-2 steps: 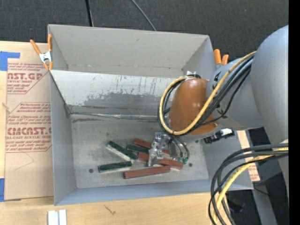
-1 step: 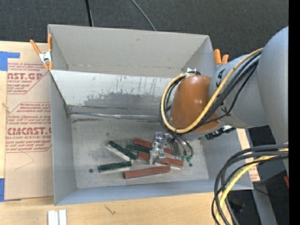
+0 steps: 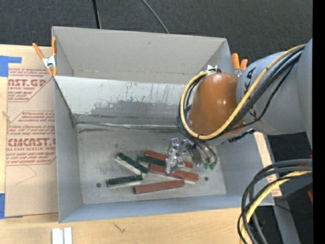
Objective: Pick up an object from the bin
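Red-brown sticks [image 3: 158, 187], dark-green sticks [image 3: 124, 180]

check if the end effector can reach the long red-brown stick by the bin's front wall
Probably yes: the long red-brown flat stick lies uncovered on the grey metal bin floor, and the end effector hangs over the heaped sticks right behind it.

The one camera is looking down into the grey metal bin [image 3: 96, 151] from above and somewhat to one side, tilting so that the far wall is showing broadly while the near wall is showing as a narrow band. It is sitting near enough for the bin to be spanning most of the width, with its floor and the loose sticks [image 3: 158, 186] lying low in the middle. The bench [image 3: 167, 227] is edging the bottom, and the arm [image 3: 216, 103] is entering from the right.
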Robot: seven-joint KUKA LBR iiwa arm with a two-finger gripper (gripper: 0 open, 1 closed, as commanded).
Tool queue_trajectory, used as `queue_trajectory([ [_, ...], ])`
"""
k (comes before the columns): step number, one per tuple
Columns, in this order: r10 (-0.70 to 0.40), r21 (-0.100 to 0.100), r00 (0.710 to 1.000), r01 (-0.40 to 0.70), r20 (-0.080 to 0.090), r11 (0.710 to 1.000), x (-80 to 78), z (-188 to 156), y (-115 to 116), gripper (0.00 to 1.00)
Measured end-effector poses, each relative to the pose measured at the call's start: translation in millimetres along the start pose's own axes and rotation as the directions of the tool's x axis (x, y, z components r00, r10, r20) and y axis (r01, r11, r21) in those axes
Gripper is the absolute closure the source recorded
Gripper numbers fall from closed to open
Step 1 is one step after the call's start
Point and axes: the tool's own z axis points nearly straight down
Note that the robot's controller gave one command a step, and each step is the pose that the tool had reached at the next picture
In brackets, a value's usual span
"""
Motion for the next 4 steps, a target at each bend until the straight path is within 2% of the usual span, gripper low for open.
queue_trajectory([
  [1, -0.071, 0.001, 0.997, 0.071, 0.021, 0.997, -21.4, 46.9, 14.3, 0.0],
  [2, -0.072, 0.0, 0.997, 0.072, 0.038, 0.997, -25.4, 44.5, 16.0, 1.0],
  [3, -0.072, 0.0, 0.997, 0.072, 0.038, 0.997, -25.4, 44.5, 16.0, 1.0],
  [4, -0.064, -0.001, 0.998, 0.064, -0.001, 0.998, -32.2, 13.0, 19.2, 1.0],
])
